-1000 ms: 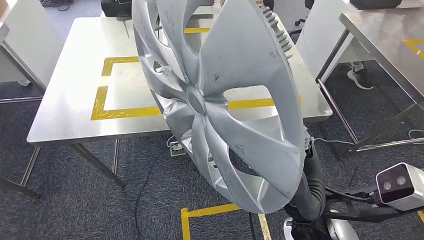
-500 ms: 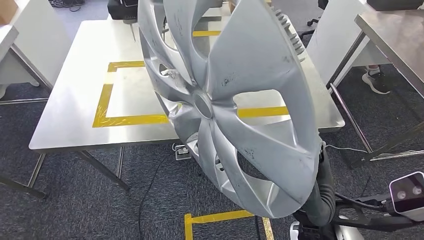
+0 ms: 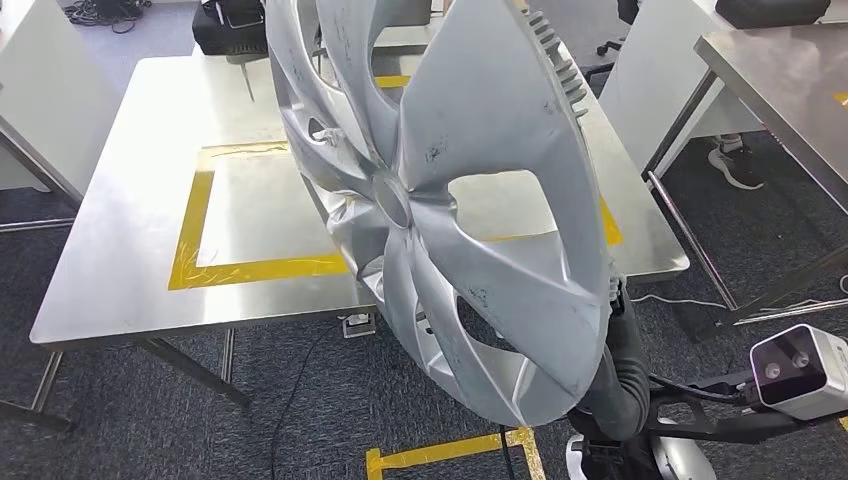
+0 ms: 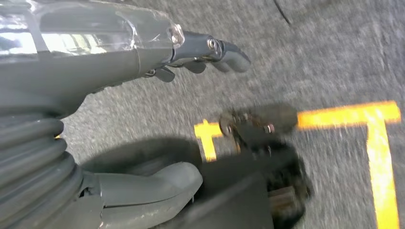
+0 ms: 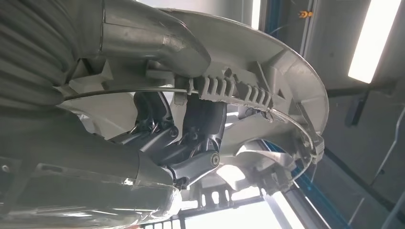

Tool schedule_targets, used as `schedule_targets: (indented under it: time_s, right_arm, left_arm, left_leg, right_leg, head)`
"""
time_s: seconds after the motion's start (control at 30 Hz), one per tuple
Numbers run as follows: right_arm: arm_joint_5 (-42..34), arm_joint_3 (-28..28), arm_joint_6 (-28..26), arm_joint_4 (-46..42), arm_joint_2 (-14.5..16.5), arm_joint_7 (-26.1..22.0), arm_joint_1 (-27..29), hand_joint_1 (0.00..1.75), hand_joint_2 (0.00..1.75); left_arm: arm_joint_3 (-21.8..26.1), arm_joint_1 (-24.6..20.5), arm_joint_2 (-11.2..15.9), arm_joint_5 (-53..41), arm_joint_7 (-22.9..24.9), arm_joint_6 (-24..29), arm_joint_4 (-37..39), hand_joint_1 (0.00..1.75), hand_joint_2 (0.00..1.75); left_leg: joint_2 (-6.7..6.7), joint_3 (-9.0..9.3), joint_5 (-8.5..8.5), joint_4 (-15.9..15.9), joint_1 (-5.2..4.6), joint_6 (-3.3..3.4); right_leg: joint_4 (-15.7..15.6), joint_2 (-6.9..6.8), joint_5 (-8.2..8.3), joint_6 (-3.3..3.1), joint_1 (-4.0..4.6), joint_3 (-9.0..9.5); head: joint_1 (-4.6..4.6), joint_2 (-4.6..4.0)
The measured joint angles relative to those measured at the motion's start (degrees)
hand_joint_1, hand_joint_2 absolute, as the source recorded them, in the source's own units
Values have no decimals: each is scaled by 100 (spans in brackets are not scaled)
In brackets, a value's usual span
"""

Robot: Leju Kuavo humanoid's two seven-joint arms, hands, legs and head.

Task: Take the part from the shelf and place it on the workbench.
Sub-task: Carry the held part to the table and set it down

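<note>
Right hand (image 5: 181,138) grips the hubcap (image 3: 450,210) by its rim, fingers hooked behind, thumb on the edge, so the disc stands upright, clear of the floor. It hangs in front of the surface (image 3: 130,270), not yet over the taped square (image 3: 195,215) (likely the drop spot). Left hand (image 4: 191,52) hangs low over the carpet, holding nothing, fingers loosely apart.
</note>
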Motion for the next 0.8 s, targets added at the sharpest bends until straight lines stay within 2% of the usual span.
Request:
schedule_targets:
  time_s: [0.03,0.07,0.13,0.17,0.2,0.23,0.3,0.33,0.37,0.43,0.47,0.5,0.53,0.63,0.8]
  right_arm:
    - [1,-1,1,-2,-1,0,-2,175,175]
    - [1,-1,1,-2,-1,0,-4,175,175]
    - [2,1,2,1,0,0,0,175,175]
    - [2,2,2,2,1,1,5,175,175]
    - [2,3,2,3,1,1,9,175,175]
    - [2,3,2,4,0,2,12,175,175]
    - [2,2,2,5,-2,1,14,175,175]
    - [1,2,2,7,-3,1,13,175,175]
    - [1,2,2,8,-2,0,9,175,175]
    - [-1,2,2,7,-1,0,4,175,175]
    - [-1,2,2,5,-2,1,5,175,175]
    - [-1,2,2,4,-4,3,9,175,175]
    - [-1,2,4,4,-5,7,11,175,175]
    - [-3,4,15,7,-5,22,-1,175,175]
    - [-15,3,14,19,-10,33,3,175,175]
  left_arm:
    - [0,-1,3,0,-1,1,-1,0,175]
    - [1,-6,3,0,-2,1,-1,0,175]
    - [1,-7,0,0,-2,0,-1,0,175]
    - [1,-3,-1,0,-1,0,0,0,175]
    - [1,0,0,0,1,0,1,0,175]
    - [1,1,0,0,1,0,1,0,175]
    - [1,-1,-2,0,1,0,1,0,175]
    - [0,-8,-5,0,2,0,1,0,175]
    - [0,-15,-8,0,1,0,0,0,175]
    - [-1,-25,-15,0,2,-1,-1,0,175]
    - [-1,-25,-16,0,3,-1,-2,0,175]
    - [-1,-23,-16,1,5,-1,-2,0,175]
    - [-2,-24,-12,4,10,-1,-1,0,175]
    - [-2,-40,-3,40,42,14,1,0,175]
    - [-2,-42,2,68,73,51,3,0,175]
  left_leg:
    - [2,34,-15,-23,16,28]
    - [6,74,-36,-39,30,52]
    - [20,142,-104,-47,28,79]
    - [25,185,-145,-46,26,80]
    - [27,241,-191,-46,25,75]
    - [25,312,-241,-47,24,68]
    - [14,464,-348,-56,21,43]
    - [7,515,-393,-61,16,19]
    - [3,537,-424,-66,12,-8]
    - [3,531,-451,-84,10,-69]
    - [8,531,-469,-100,8,-98]
    - [10,545,-438,-119,2,-118]
    - [10,569,-416,-126,-9,-109]
    - [-1,623,-345,-130,-43,-17]
    - [-4,645,-347,-154,-33,-22]
  right_leg:
    - [160,0,-83,32,-5,-73]
    - [446,0,-204,62,-14,-225]
    - [1265,-1,-449,109,-33,-729]
    - [1576,-2,-476,120,-39,-967]
    - [1694,-3,-380,120,-41,-1119]
    - [1584,-3,-159,108,-41,-1157]
    - [925,3,407,49,-32,-977]
    - [615,4,588,10,-17,-863]
    - [393,4,650,-34,-1,-773]
    - [223,0,573,-103,28,-700]
    - [155,-4,540,-128,16,-666]
    - [110,-7,537,-122,15,-632]
    - [66,-8,543,-105,3,-590]
    - [23,-2,526,-42,-22,-517]
    - [31,-2,478,-60,-7,-509]
  head:
    - [22,0]
    - [55,0]
    - [127,0]
    - [151,0]
    - [172,0]
    - [191,0]
    - [229,-1]
    - [234,-1]
    - [240,-1]
    - [240,0]
    - [244,0]
    - [232,0]
    - [211,0]
    - [134,0]
    - [58,0]
